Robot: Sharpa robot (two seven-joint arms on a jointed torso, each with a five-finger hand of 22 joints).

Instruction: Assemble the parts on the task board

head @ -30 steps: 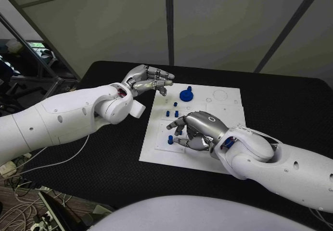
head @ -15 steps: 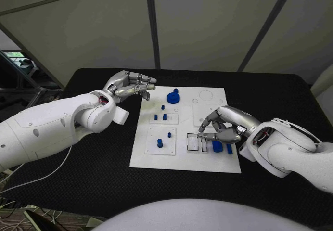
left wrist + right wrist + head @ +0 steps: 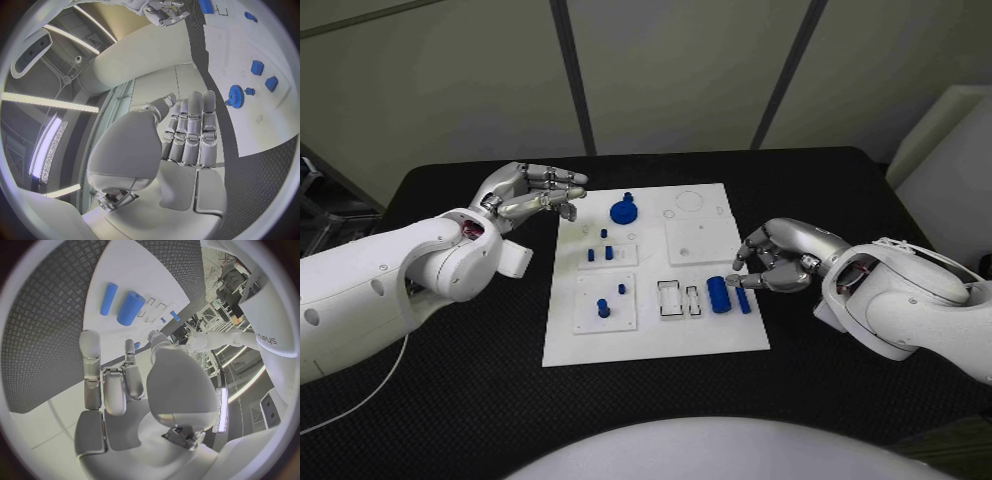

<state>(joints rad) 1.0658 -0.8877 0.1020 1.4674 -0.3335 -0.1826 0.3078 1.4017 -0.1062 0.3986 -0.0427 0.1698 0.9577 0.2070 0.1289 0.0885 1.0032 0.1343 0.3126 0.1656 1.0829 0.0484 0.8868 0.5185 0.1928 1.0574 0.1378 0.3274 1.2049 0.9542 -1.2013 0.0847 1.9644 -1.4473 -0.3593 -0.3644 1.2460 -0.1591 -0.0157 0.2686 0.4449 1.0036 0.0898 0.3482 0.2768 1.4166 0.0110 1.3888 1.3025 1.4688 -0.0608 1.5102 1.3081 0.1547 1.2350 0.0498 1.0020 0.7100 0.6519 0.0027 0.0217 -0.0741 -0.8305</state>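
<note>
Right hand point(image 3: 780, 262), empty with fingers curled, beside two cylinders point(image 3: 720, 294) lying lengthwise along the board's point(image 3: 661, 340) right edge; left hand point(image 3: 531, 190) farther, empty.

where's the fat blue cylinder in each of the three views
Head view: the fat blue cylinder lies on the task board, beside the right hand.
Right wrist view: the same cylinder lies beyond the fingers, on the white board.
Left wrist view: I cannot pick it out with certainty.
Shared landmark: the thin blue cylinder lying right beside it.
</note>
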